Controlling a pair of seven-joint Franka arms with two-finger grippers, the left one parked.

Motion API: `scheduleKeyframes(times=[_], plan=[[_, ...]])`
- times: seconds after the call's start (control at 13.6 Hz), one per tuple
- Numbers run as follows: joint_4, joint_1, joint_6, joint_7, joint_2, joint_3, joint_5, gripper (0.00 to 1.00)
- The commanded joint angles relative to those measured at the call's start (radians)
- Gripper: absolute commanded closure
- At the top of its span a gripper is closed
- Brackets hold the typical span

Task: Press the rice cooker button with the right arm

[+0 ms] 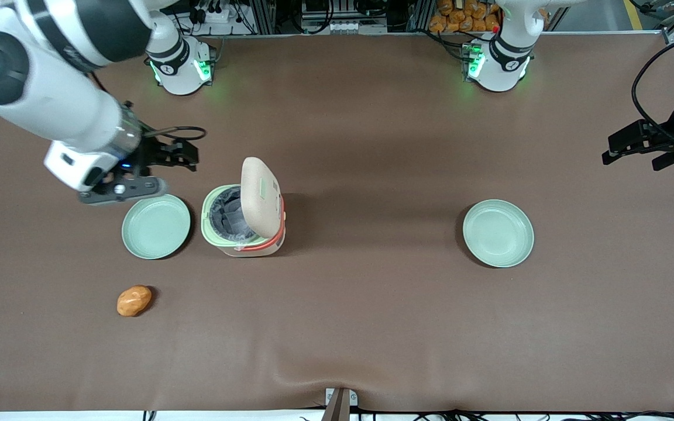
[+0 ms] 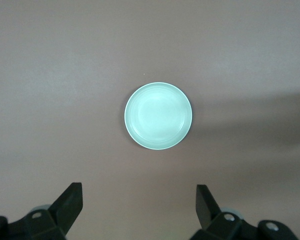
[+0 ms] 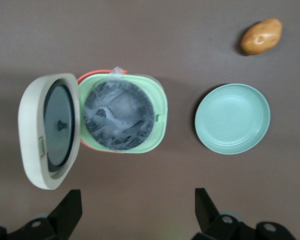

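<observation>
The rice cooker [image 1: 244, 248] stands on the brown table with its cream lid [image 1: 257, 204] swung up and open. A crumpled clear bag lies in its dark pot. The pale green button [image 1: 261, 187] shows on the lid's outer face. In the right wrist view the cooker [image 3: 158, 105] is seen from above, with the lid's inner side [image 3: 29, 131] showing; the button is hidden there. My right arm's gripper [image 1: 188, 156] is open and empty. It hovers above the table, farther from the front camera than the nearby plate and apart from the cooker. It also shows in the right wrist view [image 3: 138, 200].
A pale green plate [image 1: 155, 226] lies beside the cooker, toward the working arm's end; it also shows in the right wrist view [image 3: 232, 118]. An orange-brown lump [image 1: 134, 300] lies nearer the front camera than that plate. A second plate [image 1: 498, 233] lies toward the parked arm's end.
</observation>
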Motion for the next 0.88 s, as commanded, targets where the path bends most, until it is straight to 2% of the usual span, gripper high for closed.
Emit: scheduleKeyframes(times=[0.0, 0.22, 0.37, 0.59, 0.81], plan=[[-0.003, -0.093, -0.016, -0.008, -0.05, 0.011, 0.009, 0.0], [-0.006, -0.15, -0.039, -0.048, -0.09, 0.004, -0.035, 0.0], [-0.014, -0.186, -0.062, -0.142, -0.107, 0.004, -0.071, 0.0], [-0.047, -0.239, -0.095, -0.187, -0.136, 0.002, -0.074, 0.0], [-0.044, -0.245, -0.094, -0.261, -0.138, -0.048, -0.077, 0.0]])
